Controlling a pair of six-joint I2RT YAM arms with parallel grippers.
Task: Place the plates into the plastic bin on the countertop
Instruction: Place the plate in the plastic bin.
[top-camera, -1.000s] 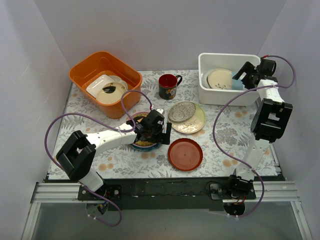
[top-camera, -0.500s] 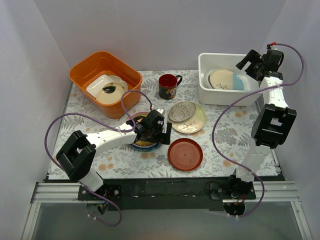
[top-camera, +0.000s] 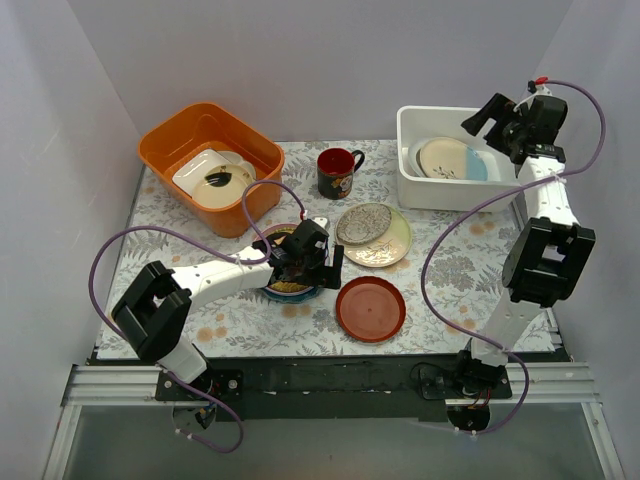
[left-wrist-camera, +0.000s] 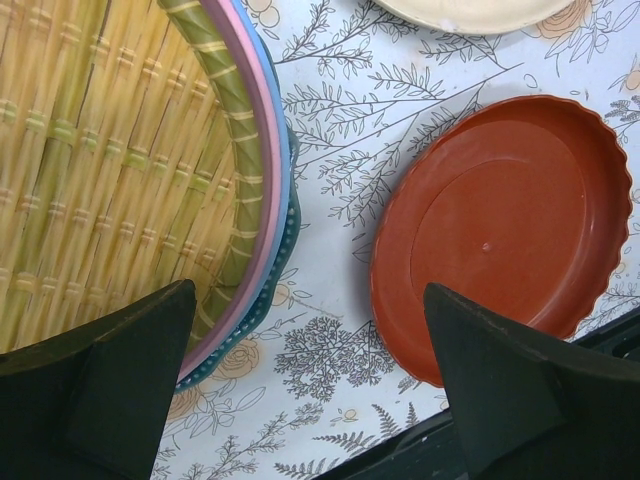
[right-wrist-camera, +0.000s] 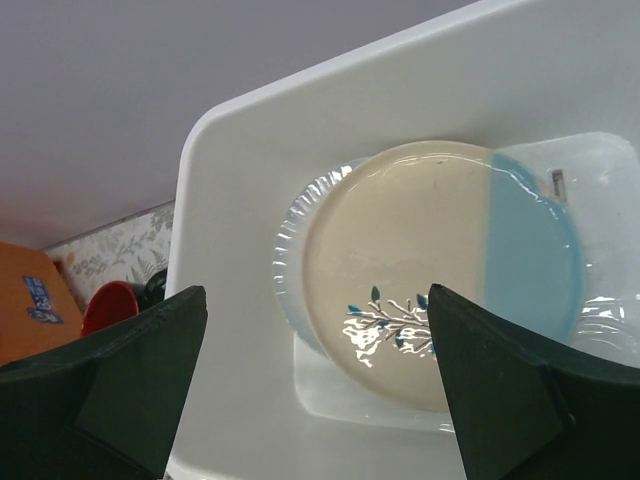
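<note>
Bin: white tub (top-camera: 450, 192) on the flowered countertop (top-camera: 450, 270), rim unobstructed on its near and left sides.
Inside bin: one cream-and-blue plate (right-wrist-camera: 530, 250), with a clear scalloped plate (right-wrist-camera: 290, 250) under it; bare floor along the bin's left wall.
Near bin: grey plate (top-camera: 363, 222) resting on a pale plate (top-camera: 392, 245), just off the bin's near-left corner.
Further from bin: red plate (top-camera: 370, 308), flat, nearer us than that pair; a strip of cloth separates it from the stack (left-wrist-camera: 270, 200).
Stack: woven plate (left-wrist-camera: 90, 170) on top, with pink, blue and teal rims below; well left of the bin.
Right gripper (right-wrist-camera: 315, 292): arm reared up tall, the gripper poised above the bin's right side, looking down into it; jaws spread wide, nothing between them.
Left gripper (left-wrist-camera: 308, 292): arm stretched low, far left of the bin; jaws wide, one finger over the stack's edge, the other over the red plate's rim, gripping nothing.
Left of bin: mug (top-camera: 336, 175), then an orange tub (top-camera: 185, 135) holding white dishes.
</note>
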